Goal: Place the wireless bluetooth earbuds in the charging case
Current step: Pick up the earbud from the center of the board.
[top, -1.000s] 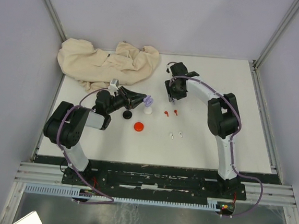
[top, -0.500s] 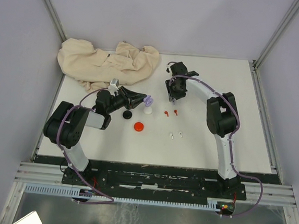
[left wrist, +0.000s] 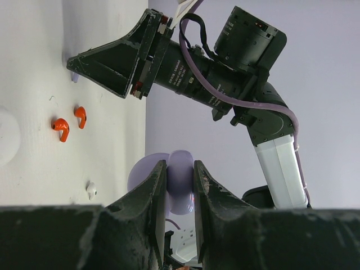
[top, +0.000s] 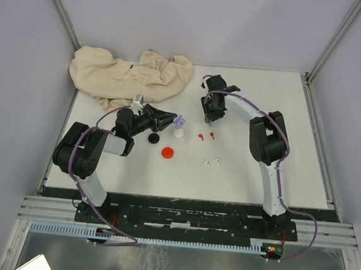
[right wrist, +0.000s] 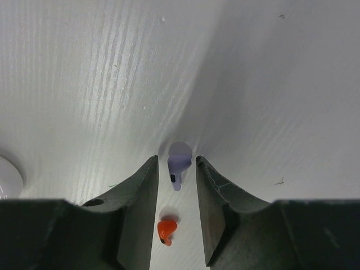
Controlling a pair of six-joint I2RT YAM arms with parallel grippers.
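Observation:
My left gripper [top: 173, 120] [left wrist: 180, 165] is shut on the open purple charging case [top: 179, 120] [left wrist: 181, 183] and holds it above the table. My right gripper [top: 209, 117] [right wrist: 175, 161] points down at the table. Its jaws are open, one on each side of a purple earbud [right wrist: 178, 167] that lies on the table, with a gap on both sides. A red earbud [right wrist: 166, 230] lies just nearer to the camera. Two red earbuds [top: 200, 136] [top: 212, 135] and two white earbuds [top: 207, 164] [top: 216, 162] lie in the middle of the table.
A white disc [top: 179, 133], a black disc [top: 154, 138] and a red disc [top: 167, 151] lie near the left gripper. A crumpled beige cloth [top: 128, 77] covers the back left of the white table [top: 280, 156].
The right gripper has shifted very slightly over the purple earbud. The left arm and the case have not moved.

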